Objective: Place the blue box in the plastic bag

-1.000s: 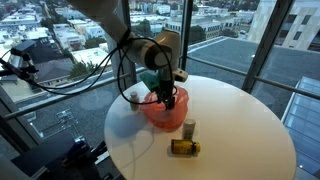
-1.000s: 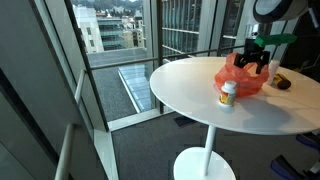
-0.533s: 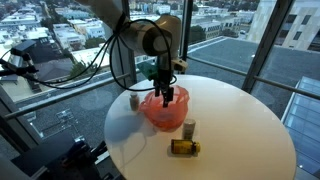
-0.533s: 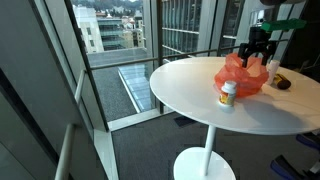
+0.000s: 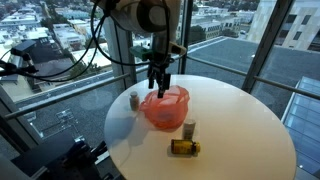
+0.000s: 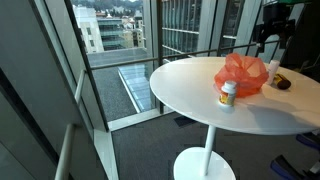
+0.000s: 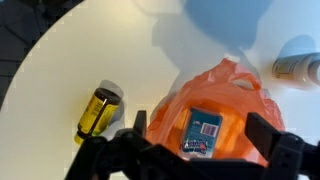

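Observation:
The blue box (image 7: 204, 133) lies inside the orange plastic bag (image 7: 228, 98), seen from above in the wrist view. The bag sits on the round white table in both exterior views (image 5: 166, 107) (image 6: 243, 73). My gripper (image 5: 157, 82) hangs open and empty above the bag; it also shows in the wrist view (image 7: 204, 135) and at the right edge of an exterior view (image 6: 270, 38). The box is hidden by the bag in both exterior views.
The round white table (image 5: 240, 125) also holds a lying amber bottle (image 5: 184, 148) (image 7: 96, 110), a small upright bottle (image 5: 188, 128) next to the bag, and another upright one (image 5: 134, 99) (image 6: 228, 93). Glass walls and a railing surround the table.
My gripper has risen out of the bag and is open and empty; the blue box stays in the bag.

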